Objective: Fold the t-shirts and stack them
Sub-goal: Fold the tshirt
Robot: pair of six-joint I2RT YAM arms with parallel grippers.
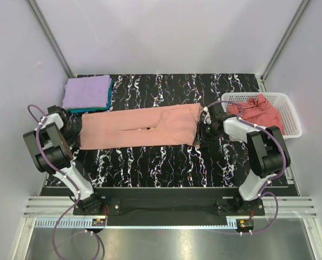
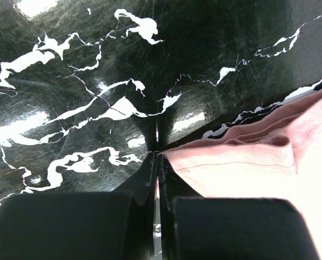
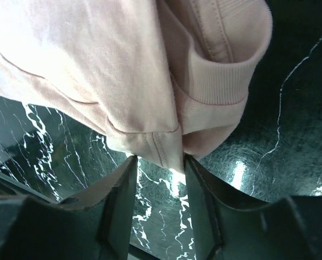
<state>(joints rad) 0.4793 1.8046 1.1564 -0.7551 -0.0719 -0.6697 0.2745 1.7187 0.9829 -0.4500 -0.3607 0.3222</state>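
Observation:
A salmon-pink t-shirt (image 1: 139,127), folded into a long strip, lies flat across the black marbled table. My left gripper (image 1: 76,136) is at its left end; in the left wrist view the jaws (image 2: 156,154) are shut, with a thin edge of the shirt (image 2: 247,162) pinched between them. My right gripper (image 1: 205,130) is at the shirt's right end; in the right wrist view it (image 3: 158,160) is open, and the shirt's hemmed corner (image 3: 155,143) sits at its fingertips. A folded lavender t-shirt (image 1: 86,91) lies on a teal one (image 1: 107,97) at the back left.
A white lattice basket (image 1: 290,108) stands at the right edge and holds a crumpled rose-pink t-shirt (image 1: 255,112). The black marbled table (image 1: 166,162) ends at white walls behind and on both sides. The arm bases are at the near edge.

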